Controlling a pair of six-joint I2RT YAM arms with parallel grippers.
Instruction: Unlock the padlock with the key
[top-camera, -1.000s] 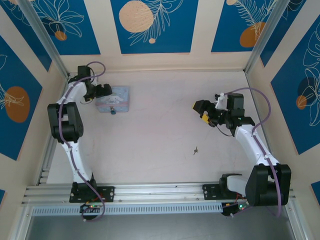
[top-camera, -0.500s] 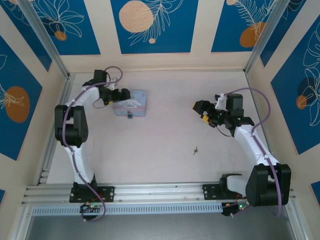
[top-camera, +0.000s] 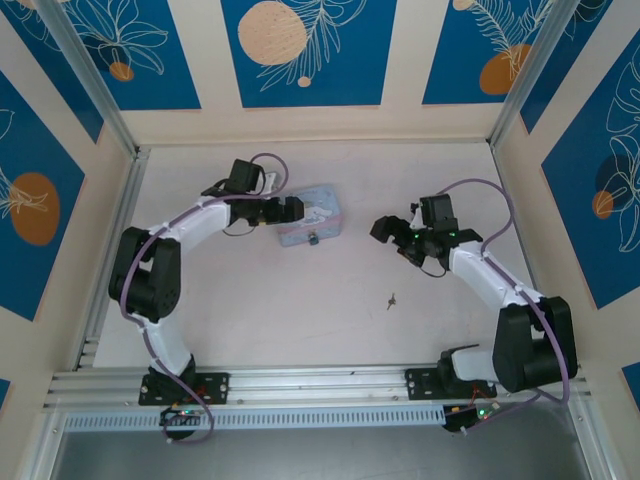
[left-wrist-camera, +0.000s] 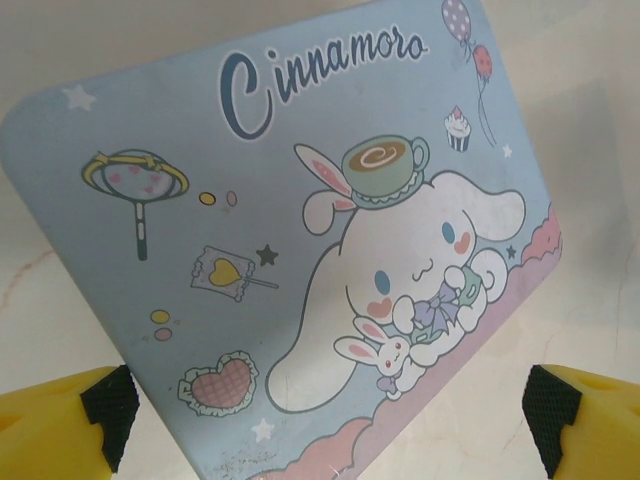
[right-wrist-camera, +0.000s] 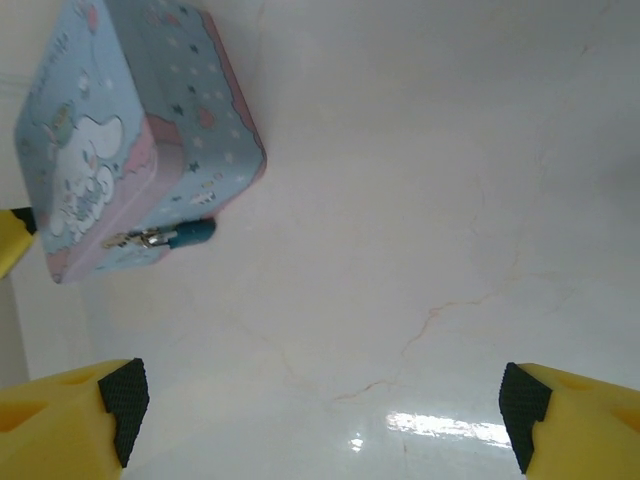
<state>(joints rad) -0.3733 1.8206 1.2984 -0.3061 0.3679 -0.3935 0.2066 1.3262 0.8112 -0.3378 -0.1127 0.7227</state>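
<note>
The padlock (top-camera: 313, 238) is a tiny dark blue block hanging on the near side of the pale blue cartoon tin box (top-camera: 312, 216). In the right wrist view the padlock (right-wrist-camera: 190, 233) hangs from a silver hasp. The key (top-camera: 392, 299) is a thin dark sliver lying alone on the table, nearer the arms. My left gripper (top-camera: 289, 210) is open at the box's left end. Its wrist view shows the box lid (left-wrist-camera: 300, 250) between the wide yellow fingers (left-wrist-camera: 60, 420), with a gap on the right side. My right gripper (top-camera: 392, 238) is open and holds nothing, right of the box.
The pale marble-like table (top-camera: 300, 320) is walled by cream and blue panels on three sides. A metal rail (top-camera: 320, 385) with both arm bases runs along the near edge. Bare table (right-wrist-camera: 400, 300) lies under the right gripper.
The left arm swung right, and the tin box with its padlock slid along with it toward the table's middle. The right gripper moved down toward the table. The key stayed put.
</note>
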